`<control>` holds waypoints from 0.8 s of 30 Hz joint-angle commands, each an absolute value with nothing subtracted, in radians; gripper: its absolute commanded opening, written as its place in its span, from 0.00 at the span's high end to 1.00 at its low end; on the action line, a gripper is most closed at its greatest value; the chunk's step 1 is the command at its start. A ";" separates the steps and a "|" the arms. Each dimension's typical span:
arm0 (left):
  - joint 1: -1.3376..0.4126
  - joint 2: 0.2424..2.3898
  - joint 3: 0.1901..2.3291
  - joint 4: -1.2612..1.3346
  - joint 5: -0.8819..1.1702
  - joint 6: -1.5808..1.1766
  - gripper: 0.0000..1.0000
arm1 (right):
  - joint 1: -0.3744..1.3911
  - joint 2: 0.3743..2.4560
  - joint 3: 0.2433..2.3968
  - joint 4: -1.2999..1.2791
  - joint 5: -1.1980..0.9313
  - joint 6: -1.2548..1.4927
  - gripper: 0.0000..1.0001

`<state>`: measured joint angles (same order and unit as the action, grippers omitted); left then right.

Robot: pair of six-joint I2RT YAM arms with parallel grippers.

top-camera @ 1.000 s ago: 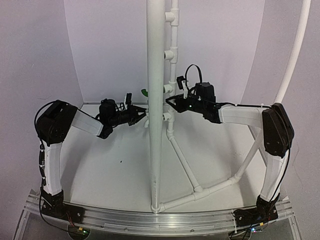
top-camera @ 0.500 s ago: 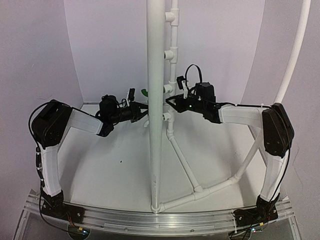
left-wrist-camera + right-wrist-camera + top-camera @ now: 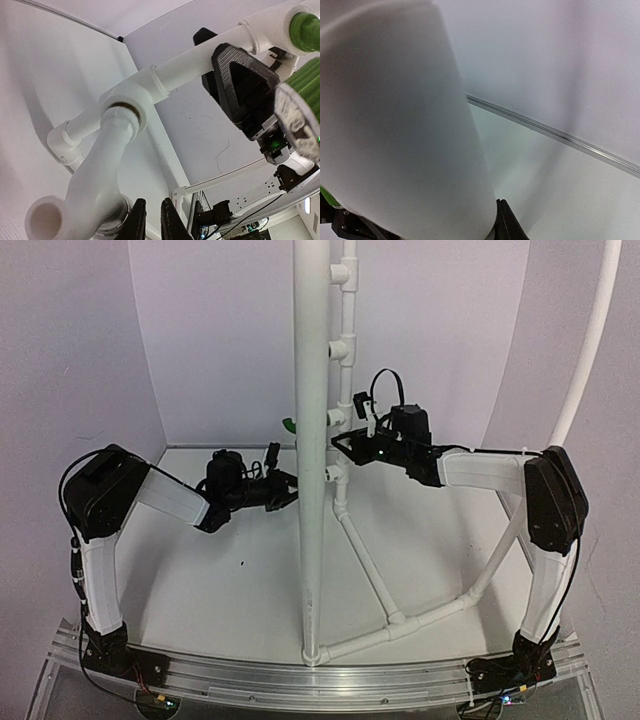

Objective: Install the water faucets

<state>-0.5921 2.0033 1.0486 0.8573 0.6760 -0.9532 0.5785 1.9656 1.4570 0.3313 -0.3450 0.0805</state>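
Beside the vertical pipe point(image 3: 311, 540) my left hand point(image 3: 154, 226) is partly open, holding nothing, right hand point(image 3: 338, 443) I can't tell; a careless swing could knock the green faucet point(image 3: 289, 424).

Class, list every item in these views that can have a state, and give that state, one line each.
green faucet: fitted to the thin pipe, not held.
white faucet: plugged into a tee outlet, not held.
left gripper: partly open, empty, beside the white faucet.
right gripper: at the thin pipe; grip unclear.
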 commanded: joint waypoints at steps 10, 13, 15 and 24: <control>-0.609 2.044 0.962 1.108 0.577 -1.082 0.88 | 0.612 1.950 1.465 0.266 -0.506 0.195 1.00; -0.610 2.078 0.958 1.166 0.559 -1.119 0.88 | 0.611 1.947 1.463 0.264 -0.506 0.190 1.00; -0.611 2.087 0.952 1.190 0.548 -1.132 0.88 | 0.610 1.945 1.460 0.264 -0.506 0.188 1.00; -0.610 2.109 0.943 1.180 0.536 -1.139 0.88 | 0.609 1.950 1.466 0.264 -0.508 0.190 1.00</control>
